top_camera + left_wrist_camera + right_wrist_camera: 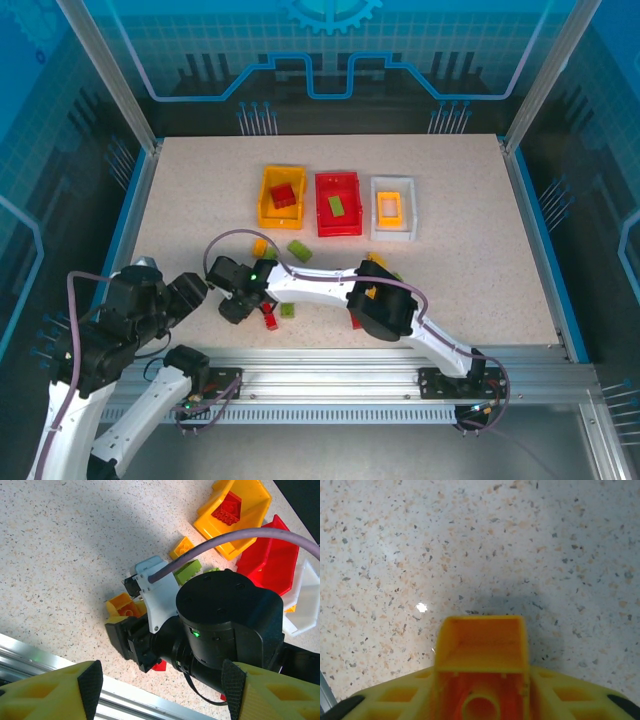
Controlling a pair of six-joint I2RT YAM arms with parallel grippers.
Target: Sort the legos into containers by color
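The right claw (233, 304) was clamped on a yellow-orange lego (482, 650) near the bench's (470, 270) front edge, left of middle. The left claw (160, 682) gaped empty just beside. Loose legos (299, 250) lay nearby, and three containers (266, 205) stood mid-bench.

a speckled beige table (470, 260) sits inside blue translucent wall panels (330, 50), aluminium rails (340, 385) along its near edge.

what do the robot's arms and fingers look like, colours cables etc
The left arm and right arm have white links and black joint housings, each trailing a lilac cable. The fingers are yellow lattice with black pads. A green light glows on the right wrist.
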